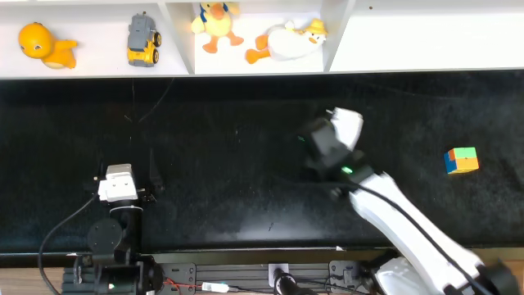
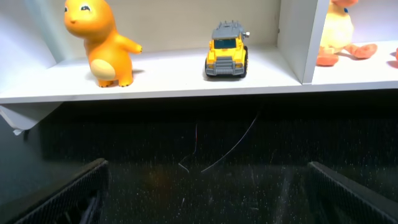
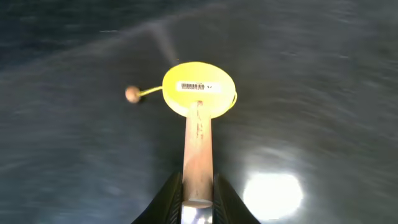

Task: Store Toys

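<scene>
My right gripper (image 3: 198, 198) is shut on the wooden handle of a yellow rattle drum (image 3: 199, 89), whose small bead hangs on a string beside the disc, above the black table mat. In the top view the right gripper (image 1: 332, 146) is lifted over the middle right of the mat. My left gripper (image 1: 119, 184) rests at the near left, open with nothing between its fingers (image 2: 68, 196). On the white shelf stand an orange dragon figure (image 2: 99, 40), a yellow toy truck (image 2: 227, 50), a yellow duck plush (image 1: 217, 23) and a white duck plush (image 1: 288, 39). A colourful cube (image 1: 461, 160) lies on the mat at the right.
The white shelf (image 1: 262, 61) runs along the far edge, split by dividers; its rightmost compartment (image 1: 434, 37) holds nothing. The black mat (image 1: 229, 164) is bare in the middle and left.
</scene>
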You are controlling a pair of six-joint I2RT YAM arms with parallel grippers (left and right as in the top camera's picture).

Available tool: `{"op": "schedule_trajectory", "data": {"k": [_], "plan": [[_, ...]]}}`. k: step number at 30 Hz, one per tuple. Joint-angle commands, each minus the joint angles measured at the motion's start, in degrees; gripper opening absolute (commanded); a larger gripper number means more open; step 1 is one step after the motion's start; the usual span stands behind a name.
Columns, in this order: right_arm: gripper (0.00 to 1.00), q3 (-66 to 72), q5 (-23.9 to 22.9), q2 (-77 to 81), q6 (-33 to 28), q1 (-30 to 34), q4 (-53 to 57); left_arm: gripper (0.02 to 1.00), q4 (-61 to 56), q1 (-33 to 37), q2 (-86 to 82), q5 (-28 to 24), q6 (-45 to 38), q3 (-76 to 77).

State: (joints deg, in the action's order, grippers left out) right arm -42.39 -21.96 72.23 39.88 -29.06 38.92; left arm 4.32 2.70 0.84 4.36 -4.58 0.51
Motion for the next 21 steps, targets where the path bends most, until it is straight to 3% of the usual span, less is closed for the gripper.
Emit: {"op": "schedule_trajectory", "data": {"k": [1,7,16,21], "plan": [[0.161,0.28,-0.37,-6.86,-8.52,5.99,1.18,0.998,0.09,-0.2,-0.68,0.68,0.17,-0.07],[0.154,-5.53,-0.13,-6.54,-19.43,12.55,1.97,0.996,0.09,-0.2,-0.68,0.68,0.17,-0.07],[0.13,-23.15,-1.03,4.59,-40.3,13.77,1.01,0.998,0.09,-0.2,-0.68,0.68,0.15,-0.07],[0.123,-31.54,-2.34,13.0,-45.88,14.58,0.46,0.996,0.09,-0.2,-0.68,0.68,0.17,-0.07]]}}
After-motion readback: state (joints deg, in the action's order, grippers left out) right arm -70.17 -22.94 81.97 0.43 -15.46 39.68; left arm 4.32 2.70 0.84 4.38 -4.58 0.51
